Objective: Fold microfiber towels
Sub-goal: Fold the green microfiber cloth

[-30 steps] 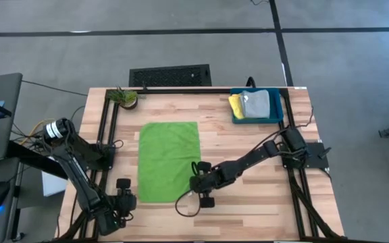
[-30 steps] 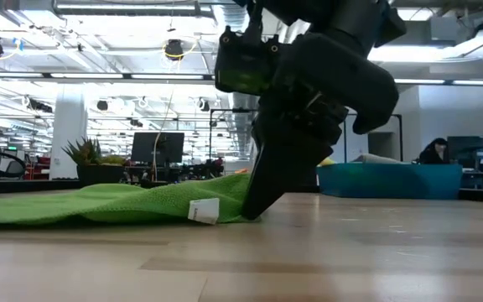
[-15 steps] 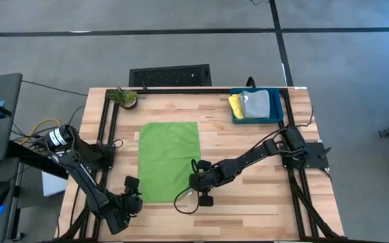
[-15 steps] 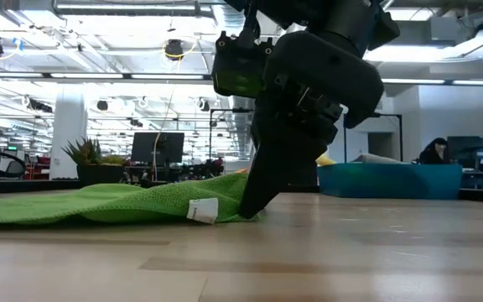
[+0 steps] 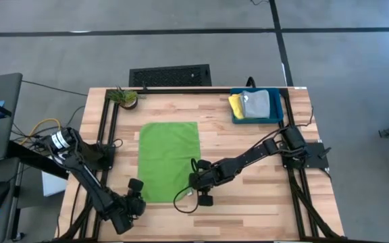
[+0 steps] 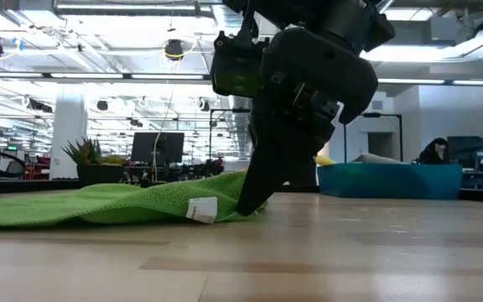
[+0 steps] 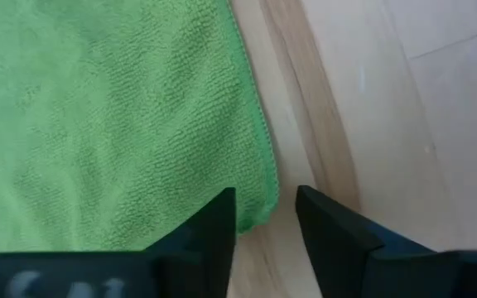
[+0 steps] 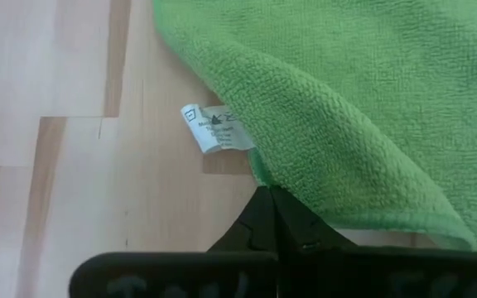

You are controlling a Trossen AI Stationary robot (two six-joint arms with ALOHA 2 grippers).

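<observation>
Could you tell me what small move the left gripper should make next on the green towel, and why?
Probably close on the corner. The left gripper sits open with the near corner of the lime green towel between its fingers, while the right gripper is already shut on the opposite near corner beside the white tag. Both corners must be held before lifting to fold.

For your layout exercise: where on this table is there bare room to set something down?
Bare wood lies between the green towel and the bin, and along the right front. Crowded: the towel's front corners, with the left gripper and right gripper.
</observation>
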